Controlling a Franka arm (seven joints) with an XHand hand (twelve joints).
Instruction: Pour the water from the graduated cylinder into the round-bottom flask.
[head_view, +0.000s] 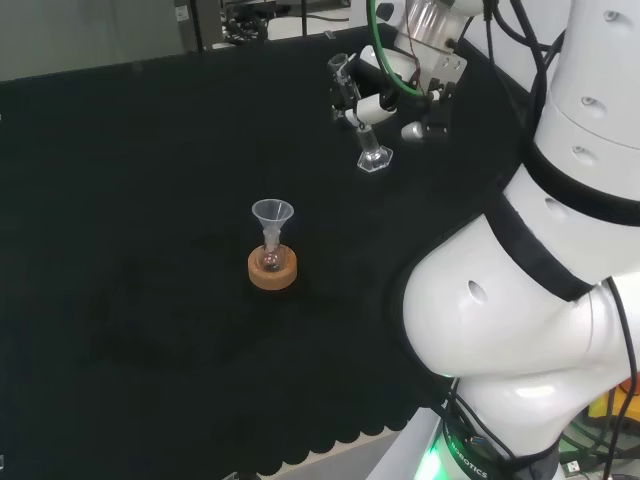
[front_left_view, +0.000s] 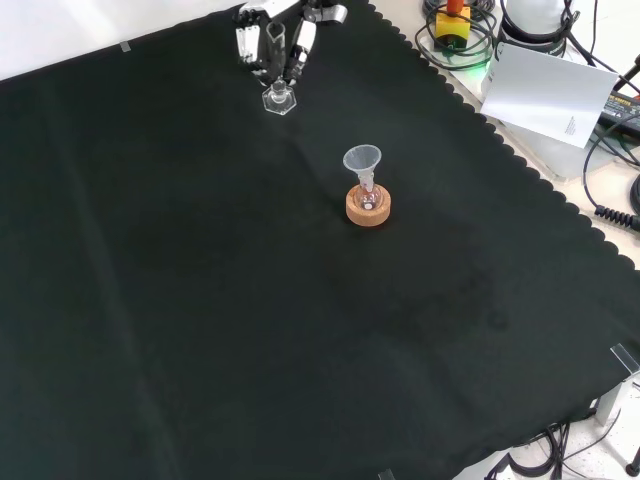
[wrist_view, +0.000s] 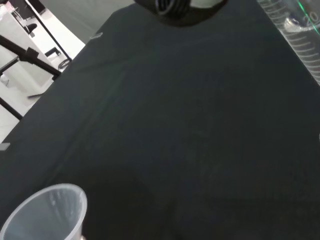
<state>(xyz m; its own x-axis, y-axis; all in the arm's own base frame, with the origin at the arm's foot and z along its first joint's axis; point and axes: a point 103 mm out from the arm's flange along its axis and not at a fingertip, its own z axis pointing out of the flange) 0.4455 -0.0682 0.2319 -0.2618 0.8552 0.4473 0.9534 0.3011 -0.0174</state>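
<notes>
Fingers (head_view: 352, 95) curled round the graduated cylinder (head_view: 368, 140), gripping it up on the tube so the hexagonal foot hangs free below. In the head view the foot hangs well above the cloth. Cylinder is clearly tilted, its top leaning left in the head view, but nothing should spill before it gets over the target. Hand (front_left_view: 272, 38) comes in from the top of the front view, with the cylinder's foot (front_left_view: 280, 99) showing just under the fingers.

In the wrist view the cylinder wall (wrist_view: 295, 37) with its printed marks runs past close by, clear, and I cannot judge the water level from it.

Outward: the round-bottom flask (head_view: 271, 260) sits in a cork ring (head_view: 273, 272), since its round base won't stand alone. A clear funnel (head_view: 272, 213) is seated in its neck, giving a wide mouth for the pour. Funnel rim (wrist_view: 47, 212) also shows in the wrist view. The flask is small and mostly hidden by ring and funnel; contents unclear.

Flask and cylinder are well apart: in the head view the flask is lower left of the hand, in the front view (front_left_view: 367, 198) below and right of it. Black cloth on the desk (front_left_view: 200, 300) is bare between them.

My read: grasp done, carry and pour not yet done. I'd bring the lip over the funnel before tipping.
</notes>
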